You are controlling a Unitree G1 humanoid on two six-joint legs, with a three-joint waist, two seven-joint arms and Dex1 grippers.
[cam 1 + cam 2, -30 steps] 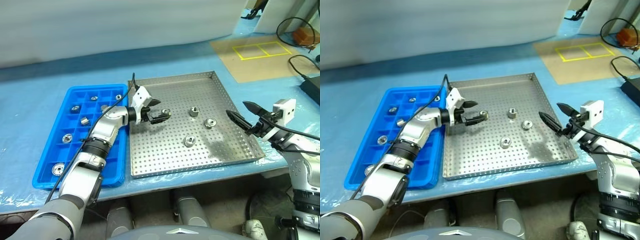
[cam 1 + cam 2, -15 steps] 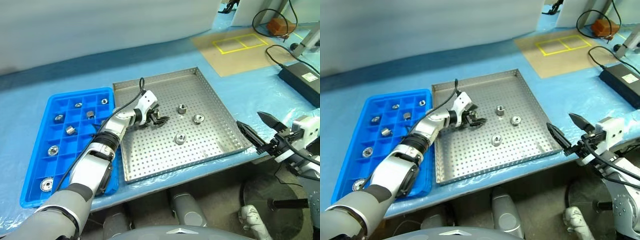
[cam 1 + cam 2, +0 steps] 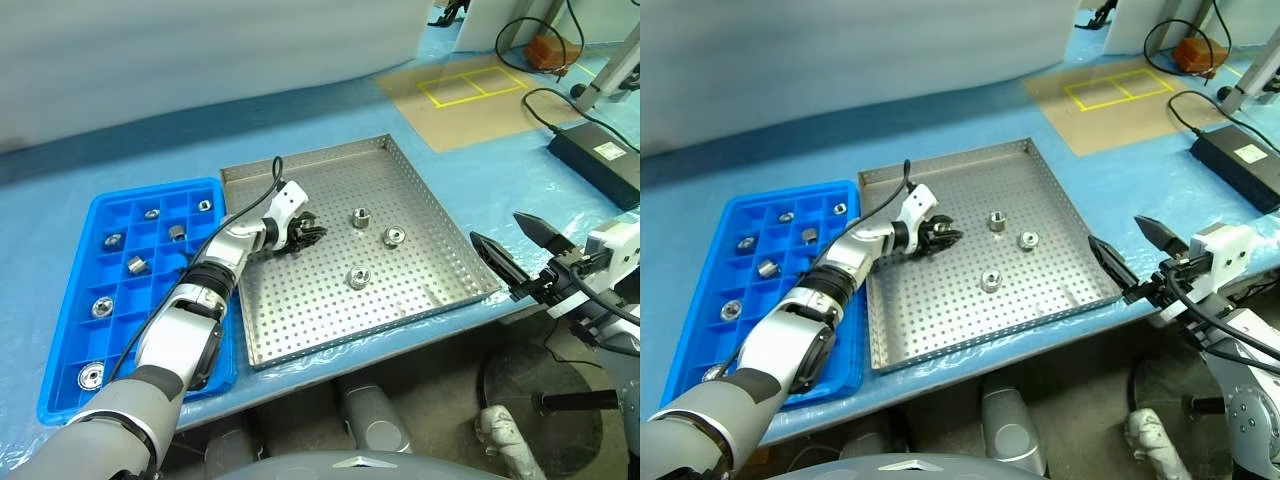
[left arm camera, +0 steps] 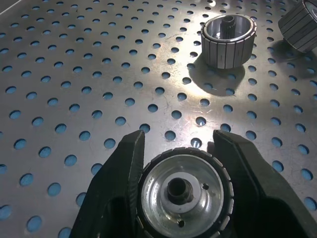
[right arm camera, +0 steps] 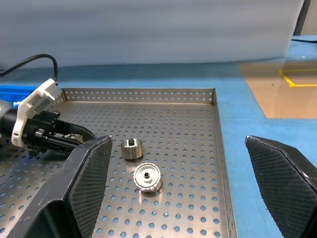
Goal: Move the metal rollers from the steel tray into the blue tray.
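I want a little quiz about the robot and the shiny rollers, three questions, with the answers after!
1. True or false: the left gripper is shut on a metal roller.
2. How many metal rollers lie loose on the steel tray, not held? A) one B) three C) six
3. Fill in: the right gripper hangs with its fingers ____, off the near right corner of the steel tray.

Key
1. True: its two black fingers press the roller's sides just over the perforated base.
2. B: three loose rollers.
3. Open. It holds nothing. The blue tray already has seven rollers in its compartments.
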